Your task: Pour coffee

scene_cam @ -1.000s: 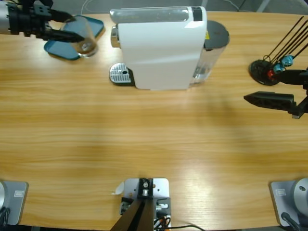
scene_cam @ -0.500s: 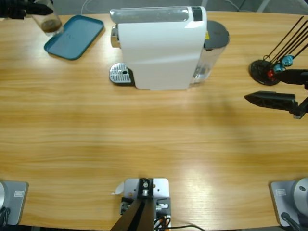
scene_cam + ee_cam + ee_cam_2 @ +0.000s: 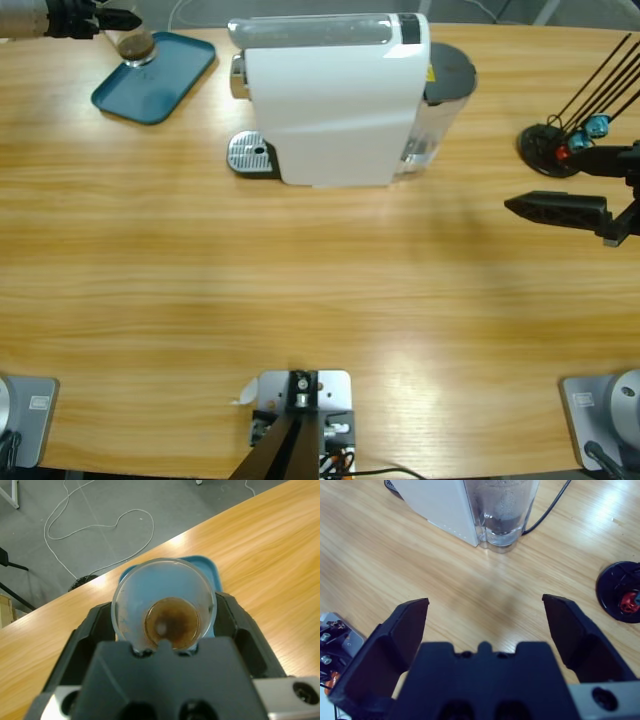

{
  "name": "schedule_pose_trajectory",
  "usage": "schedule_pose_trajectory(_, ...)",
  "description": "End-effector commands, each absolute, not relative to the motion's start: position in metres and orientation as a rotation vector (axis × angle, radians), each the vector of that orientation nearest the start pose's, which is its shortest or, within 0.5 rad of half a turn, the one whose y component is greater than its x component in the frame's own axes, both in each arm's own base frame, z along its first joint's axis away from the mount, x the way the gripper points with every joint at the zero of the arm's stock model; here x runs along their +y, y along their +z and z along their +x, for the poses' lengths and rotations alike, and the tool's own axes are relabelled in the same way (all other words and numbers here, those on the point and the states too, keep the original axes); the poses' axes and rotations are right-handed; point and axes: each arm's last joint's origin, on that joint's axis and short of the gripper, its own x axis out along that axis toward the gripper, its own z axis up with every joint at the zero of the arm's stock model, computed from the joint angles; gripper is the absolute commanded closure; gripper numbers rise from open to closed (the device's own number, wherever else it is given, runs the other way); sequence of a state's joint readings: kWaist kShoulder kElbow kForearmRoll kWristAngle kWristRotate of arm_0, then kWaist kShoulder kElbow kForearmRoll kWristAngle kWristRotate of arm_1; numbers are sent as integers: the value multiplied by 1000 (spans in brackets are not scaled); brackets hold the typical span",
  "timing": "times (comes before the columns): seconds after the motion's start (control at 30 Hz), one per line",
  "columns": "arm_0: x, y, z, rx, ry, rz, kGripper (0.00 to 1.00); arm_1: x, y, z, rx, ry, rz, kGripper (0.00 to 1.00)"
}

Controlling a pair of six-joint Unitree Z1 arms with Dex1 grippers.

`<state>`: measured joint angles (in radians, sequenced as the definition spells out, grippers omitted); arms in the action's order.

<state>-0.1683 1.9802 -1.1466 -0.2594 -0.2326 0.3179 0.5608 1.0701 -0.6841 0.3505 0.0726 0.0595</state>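
Left hand (image 3: 165,630) clamps a clear glass (image 3: 164,602) holding shallow coffee (image 3: 171,621), above blue tray (image 3: 155,75) at the desk's (image 3: 320,290) corner. Right hand (image 3: 485,615) spread wide, holding nothing, near coffee machine (image 3: 335,100).

- White coffee machine (image 3: 335,100) at the far middle of the tabletop (image 3: 320,300).
- Teal tray (image 3: 165,75) far left.
- Black stand (image 3: 548,148) far right.

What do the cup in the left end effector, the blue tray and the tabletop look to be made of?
Cup: clear glass or hard plastic; the coffee and tray show through its wall.
Tray: teal, matte, with rounded corners and a raised lip, probably moulded plastic.
Tabletop: light wood or wood-look laminate, with straight grain and a soft sheen.
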Motion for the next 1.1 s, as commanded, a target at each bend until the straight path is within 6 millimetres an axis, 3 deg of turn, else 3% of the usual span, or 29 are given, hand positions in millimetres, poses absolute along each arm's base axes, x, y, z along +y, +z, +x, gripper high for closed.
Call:
schedule_pose_trajectory(0.03, -87, 193, 428, 570, -470, 301, 1000, 78, 291, 126, 785, 539, -133, 0)
schedule_pose_trajectory(0.47, -92, 178, 435, 590, -459, 333, 1000, 78, 289, 130, 785, 526, -129, 0)
schedule_pose_trajectory(1.1, -94, 172, 430, 661, -435, 351, 1000, 77, 289, 131, 785, 514, -129, 0)
